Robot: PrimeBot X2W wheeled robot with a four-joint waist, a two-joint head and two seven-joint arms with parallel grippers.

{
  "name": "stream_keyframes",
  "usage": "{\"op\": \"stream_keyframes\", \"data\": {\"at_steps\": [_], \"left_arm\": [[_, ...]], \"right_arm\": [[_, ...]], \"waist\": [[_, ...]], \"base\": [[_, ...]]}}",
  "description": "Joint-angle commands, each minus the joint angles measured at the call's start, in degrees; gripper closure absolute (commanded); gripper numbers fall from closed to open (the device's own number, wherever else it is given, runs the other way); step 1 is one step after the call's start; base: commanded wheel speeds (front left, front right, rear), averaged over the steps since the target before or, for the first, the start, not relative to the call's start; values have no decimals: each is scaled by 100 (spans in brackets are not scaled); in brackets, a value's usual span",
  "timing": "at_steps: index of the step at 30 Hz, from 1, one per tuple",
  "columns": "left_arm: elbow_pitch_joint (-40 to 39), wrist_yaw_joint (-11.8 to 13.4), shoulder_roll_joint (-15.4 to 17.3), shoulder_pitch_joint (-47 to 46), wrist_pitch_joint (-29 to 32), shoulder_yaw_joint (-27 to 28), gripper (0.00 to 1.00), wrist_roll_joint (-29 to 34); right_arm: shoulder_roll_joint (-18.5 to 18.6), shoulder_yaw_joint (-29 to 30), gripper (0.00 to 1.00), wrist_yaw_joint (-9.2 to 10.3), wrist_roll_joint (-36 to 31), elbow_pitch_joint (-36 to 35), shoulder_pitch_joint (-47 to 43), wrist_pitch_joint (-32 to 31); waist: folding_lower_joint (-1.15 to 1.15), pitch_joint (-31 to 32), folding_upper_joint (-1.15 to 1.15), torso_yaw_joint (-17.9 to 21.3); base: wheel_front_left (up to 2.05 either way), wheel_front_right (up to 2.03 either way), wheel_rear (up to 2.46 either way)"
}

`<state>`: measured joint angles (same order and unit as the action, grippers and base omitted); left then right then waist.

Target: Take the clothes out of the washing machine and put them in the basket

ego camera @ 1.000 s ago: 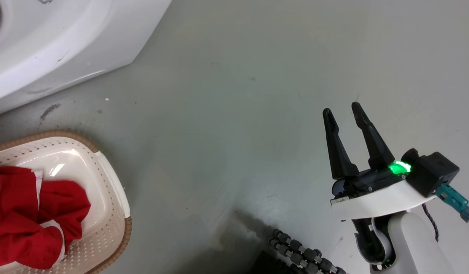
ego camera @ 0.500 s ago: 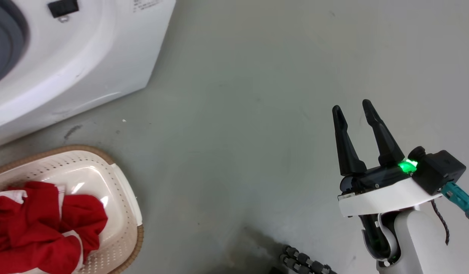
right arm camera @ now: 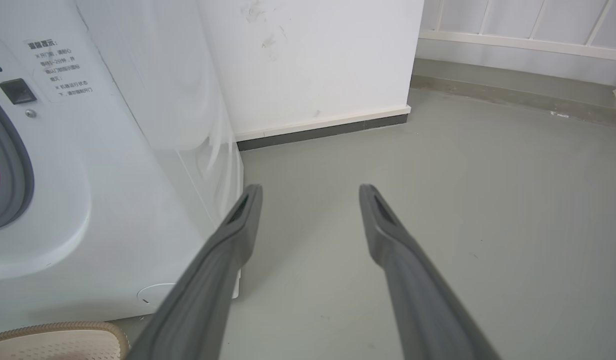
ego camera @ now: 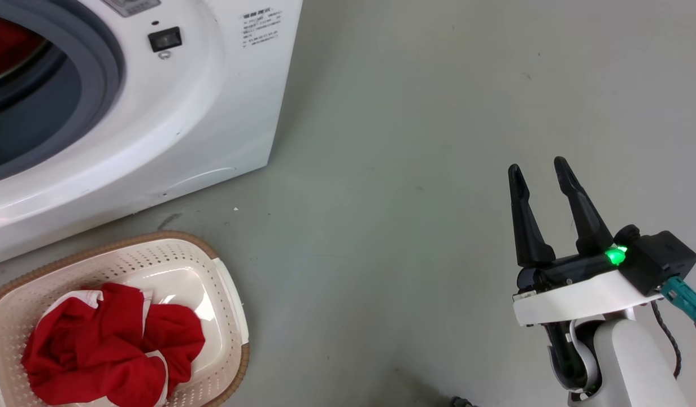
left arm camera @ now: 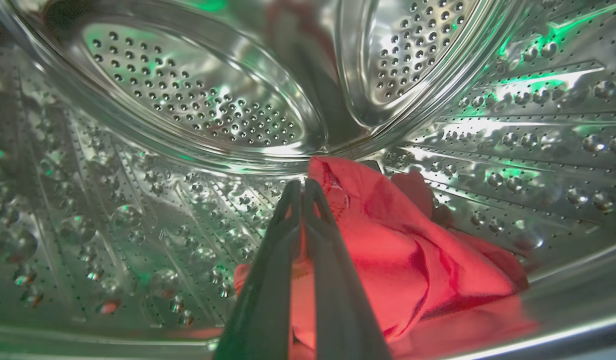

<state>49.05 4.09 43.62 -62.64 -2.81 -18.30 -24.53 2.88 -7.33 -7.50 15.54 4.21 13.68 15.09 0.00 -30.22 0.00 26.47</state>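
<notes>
basket before washing machine; clothes inside

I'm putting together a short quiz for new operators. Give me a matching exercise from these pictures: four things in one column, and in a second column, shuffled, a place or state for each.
Things
1. left gripper
2. right gripper
3. basket
4. drum

Places and states
A. holds a heap of red clothes
B. open, above the floor
C. shiny perforated steel, with a red garment lying in it
D. shut on the red garment, inside the washing machine

Pairs: 1-D, 2-B, 3-A, 4-C
</notes>
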Motion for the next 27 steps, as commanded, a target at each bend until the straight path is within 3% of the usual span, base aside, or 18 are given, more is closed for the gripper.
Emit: {"op": "stream_keyframes", "data": {"at_steps": [1, 16, 27], "left_arm": [[44, 13, -29, 99, -106, 29, 100, -45], [65, 231, -718, 1400, -1185, 390, 100, -544], [-1638, 540, -1064, 2605, -1244, 903, 100, -365]], "right_arm": [[-1, 19, 0, 2, -27, 18, -63, 9], [-1, 216, 0, 2, -210, 167, -318, 9], [-1, 402, 0, 2, -412, 111, -477, -29]], "waist": [[0, 75, 0, -58], [0, 859, 0, -312], [0, 1401, 0, -718]], "base": [[0, 0, 0], [0, 0, 0], [0, 0, 0]]}}
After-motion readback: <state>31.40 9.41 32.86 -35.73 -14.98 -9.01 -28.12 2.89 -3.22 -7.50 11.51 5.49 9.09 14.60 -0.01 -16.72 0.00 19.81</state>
